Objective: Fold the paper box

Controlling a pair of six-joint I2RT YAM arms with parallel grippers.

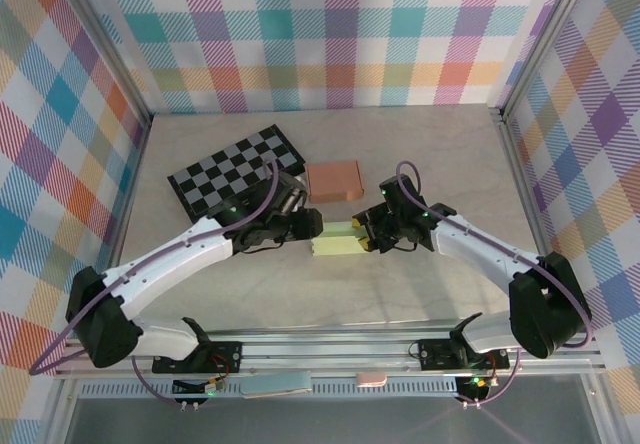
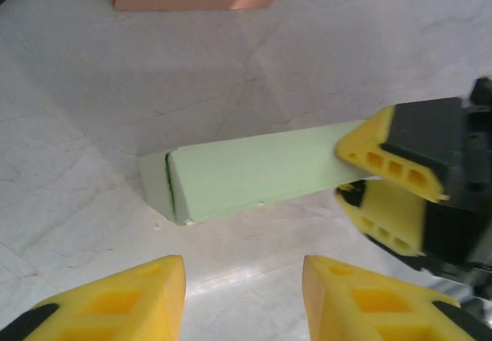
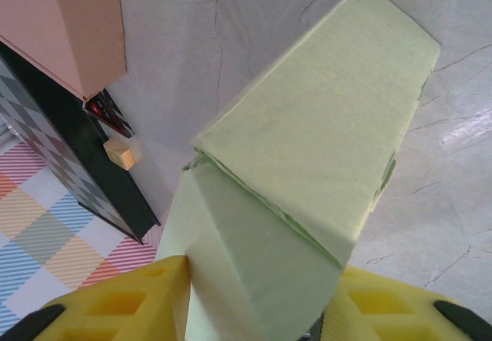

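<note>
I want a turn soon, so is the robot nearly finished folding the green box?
Fairly far, it seems. Done: the green box is already a long block, its end by the left pincer looking closed. In hand: the right pincer clamps the other end; the left one is open, off the box. Left: that clamped end shows a gap along its flap, so probably tucking it.

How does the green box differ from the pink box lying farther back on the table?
Colour: the green box is pale green, the pink box salmon. Shape: the green box is long and narrow, the pink box shorter and broader. State: the right tool clamps one end of the green box; the pink box lies untouched. Both are paper boxes resting on the table.
</note>
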